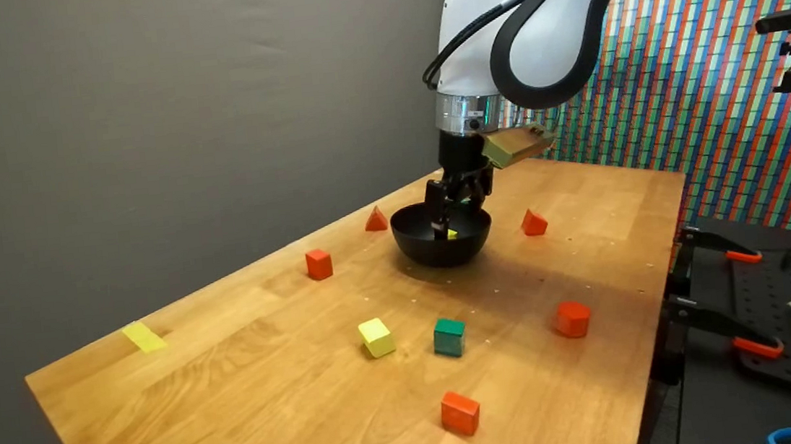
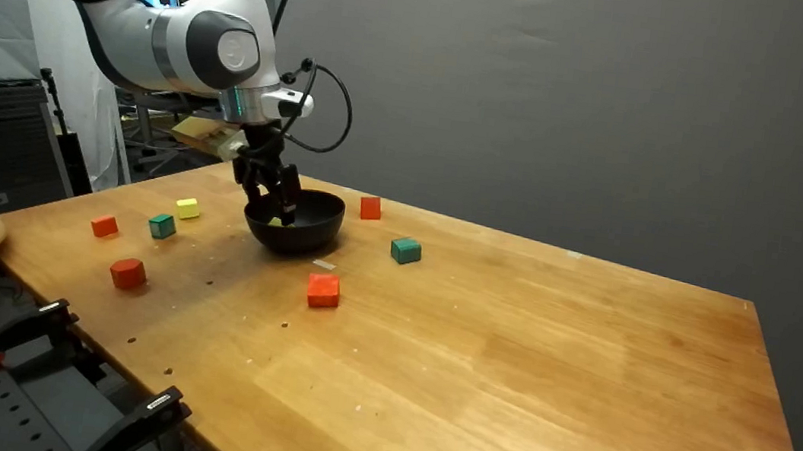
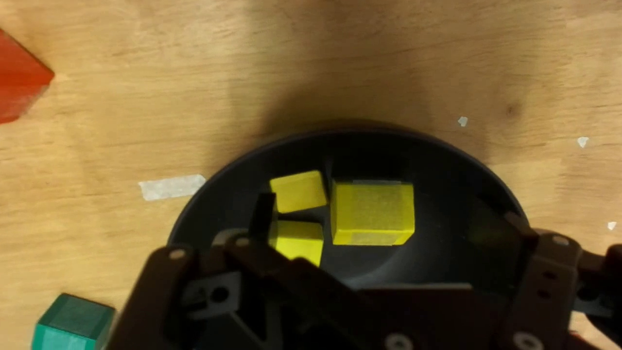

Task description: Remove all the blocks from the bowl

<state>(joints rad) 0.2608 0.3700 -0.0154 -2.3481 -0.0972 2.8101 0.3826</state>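
Note:
The black bowl [image 1: 434, 251] is upright on the wooden table, and my gripper [image 2: 270, 205] reaches down into it, fingers pointing at its inside. In the wrist view the fingers are spread wide across the bowl [image 3: 452, 189], so the gripper [image 3: 391, 221] is open and holds nothing. Three yellow blocks lie in the bowl. The larger yellow block [image 3: 374, 209] sits within the finger span, with room on either side. Two smaller ones, an upper yellow block [image 3: 299, 191] and a lower yellow block [image 3: 300, 239], lie by the left finger, which partly covers the lower one.
Around the bowl on the table are several loose blocks: a yellow block [image 1: 377, 337], a green block [image 1: 449, 337], a red block [image 1: 460, 413], a red hexagonal block [image 1: 573, 319], a red cube [image 1: 318, 264] and another green block [image 2: 406, 251]. Yellow tape [image 1: 144, 336] marks the table.

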